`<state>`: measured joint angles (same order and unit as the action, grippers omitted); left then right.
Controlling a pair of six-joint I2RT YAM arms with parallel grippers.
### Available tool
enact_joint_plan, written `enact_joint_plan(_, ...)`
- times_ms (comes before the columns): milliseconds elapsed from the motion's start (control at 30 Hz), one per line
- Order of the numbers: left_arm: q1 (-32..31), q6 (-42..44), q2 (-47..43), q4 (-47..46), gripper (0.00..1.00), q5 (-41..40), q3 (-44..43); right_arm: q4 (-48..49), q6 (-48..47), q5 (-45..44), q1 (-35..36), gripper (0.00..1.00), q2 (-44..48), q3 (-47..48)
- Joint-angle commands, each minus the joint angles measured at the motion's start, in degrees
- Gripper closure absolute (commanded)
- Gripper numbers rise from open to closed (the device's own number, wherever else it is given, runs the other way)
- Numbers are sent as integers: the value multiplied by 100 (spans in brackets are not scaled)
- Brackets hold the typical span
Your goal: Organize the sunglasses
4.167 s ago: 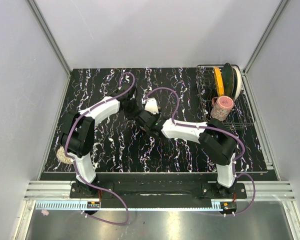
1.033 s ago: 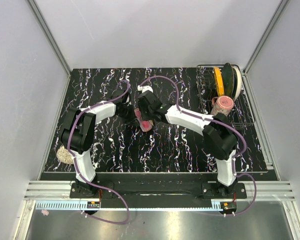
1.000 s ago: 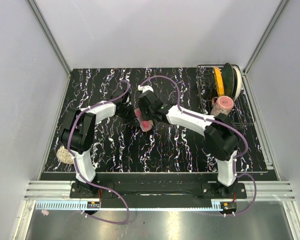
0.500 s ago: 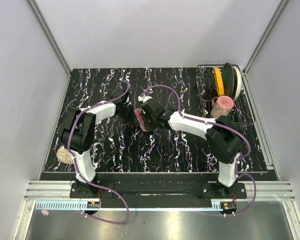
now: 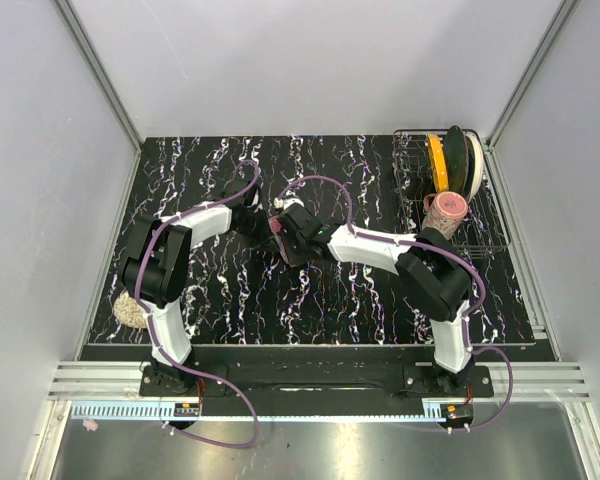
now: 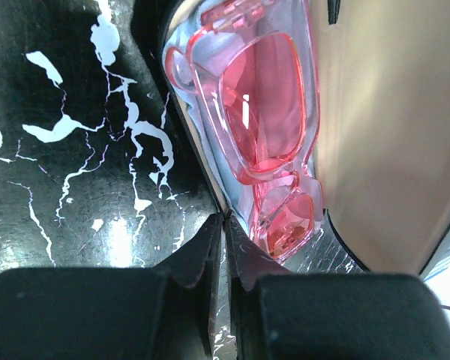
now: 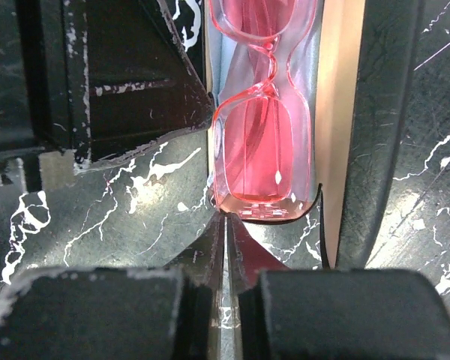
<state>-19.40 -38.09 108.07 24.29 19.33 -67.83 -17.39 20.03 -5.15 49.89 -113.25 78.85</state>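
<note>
Sunglasses (image 6: 274, 112): translucent pink-red frame, pink lenses. Case (image 6: 382, 150): black shell, tan lining. Cloth (image 6: 178, 67): light blue. Surface (image 5: 230, 300): black with white marble veining. Arms (image 5: 202, 218): white and black; cables (image 5: 320, 182) purple. Plates (image 5: 437, 163): one yellow, one dark green. Cup (image 5: 444, 212): pink.

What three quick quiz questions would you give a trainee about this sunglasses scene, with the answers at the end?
1. True or false: the case is closed over the sunglasses.
2. Multiple choice: the left gripper is A) wide open, B) shut on the case's edge, C) out of view.
3. Short answer: which corner of the table holds the wire rack?

Key:
1. False. The case lies open with the sunglasses showing inside it.
2. B
3. The far right corner.
</note>
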Motion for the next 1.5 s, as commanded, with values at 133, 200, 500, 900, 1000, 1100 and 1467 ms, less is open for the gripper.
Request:
enact_joint_plan(133,15,-59,4,-144,90,132,-72,77,71,-469,30,94,-144,271)
enact_joint_plan(200,24,-59,3,-144,90,132,-63,113,80,-540,30,94,-188,289)
enact_joint_plan(500,15,-67,12,-144,90,159,-72,95,97,-593,38,95,-321,421)
enact_joint_plan(900,24,-41,12,-109,89,123,-125,-115,89,-461,30,76,601,526)
enact_joint_plan(1000,24,-32,3,-92,90,106,-125,-89,80,-504,30,68,699,570)
enact_joint_plan(1100,24,-50,21,-92,89,97,-134,-81,-43,-645,30,61,533,702)
enact_joint_plan(1467,33,-129,30,-162,90,211,-81,429,-614,-1251,30,58,-478,1246)
